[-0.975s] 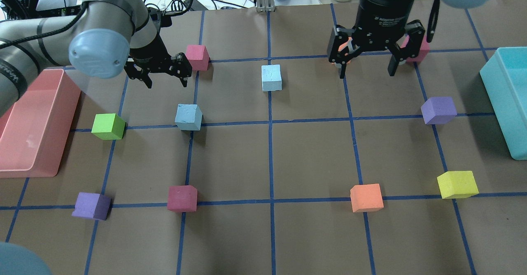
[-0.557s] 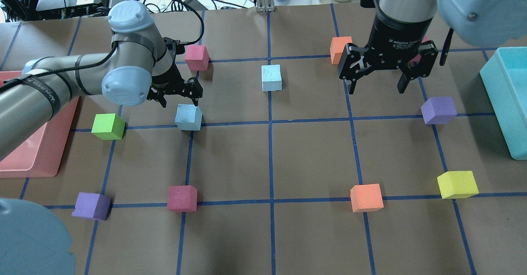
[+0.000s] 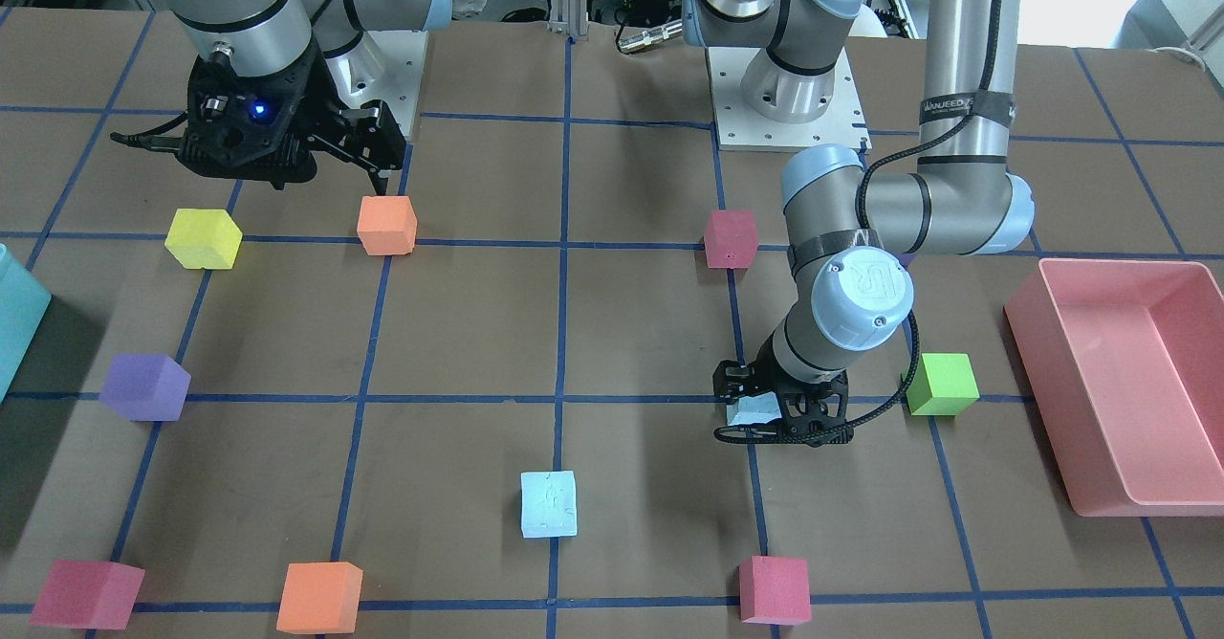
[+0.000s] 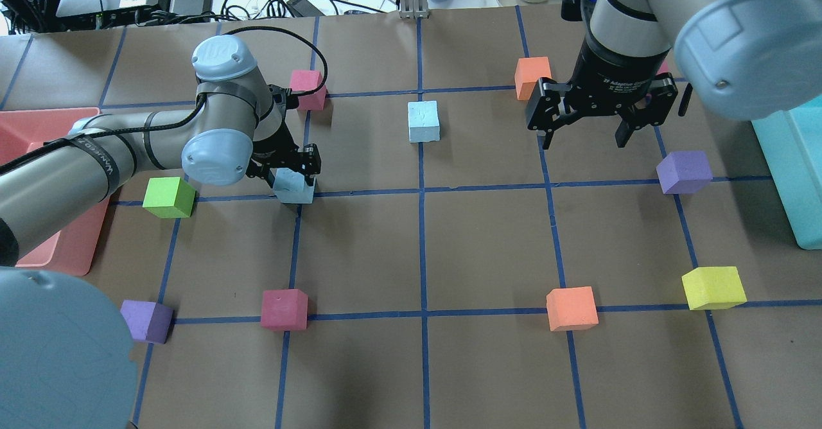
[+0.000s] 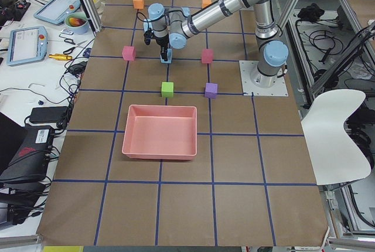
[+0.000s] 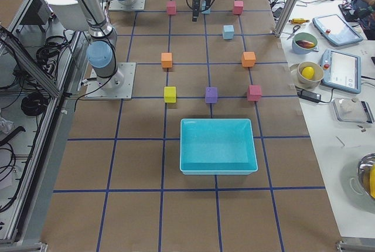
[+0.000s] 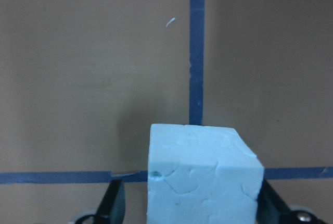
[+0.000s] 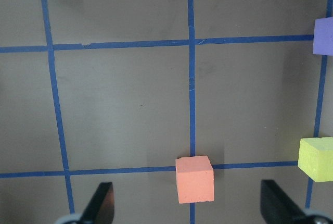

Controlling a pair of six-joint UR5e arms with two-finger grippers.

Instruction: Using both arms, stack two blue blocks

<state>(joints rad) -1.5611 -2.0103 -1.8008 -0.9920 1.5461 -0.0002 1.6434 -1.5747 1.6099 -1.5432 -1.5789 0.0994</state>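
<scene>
One blue block point(image 4: 294, 189) sits on a tape line at centre left. My left gripper point(image 4: 289, 173) is down around it. In the left wrist view the block point(image 7: 203, 174) stands between the open fingers point(image 7: 115, 203), with a gap on one side. It shows half hidden in the front view point(image 3: 748, 413). The second blue block point(image 4: 424, 121) stands alone at the far centre, and in the front view point(image 3: 549, 504). My right gripper point(image 4: 581, 135) hovers open and empty at the far right, and its wrist view shows the spread fingers point(image 8: 101, 203).
A pink bin point(image 4: 70, 243) is at the left edge and a teal bin point(image 4: 790, 172) at the right edge. A green cube point(image 4: 168, 197) and a magenta cube point(image 4: 307, 88) stand near the left gripper. An orange cube point(image 4: 532, 77) and a purple cube point(image 4: 684, 171) stand near the right gripper.
My left arm has lowered its gripper almost straight down around the near blue block. My right gripper has shifted a little.
</scene>
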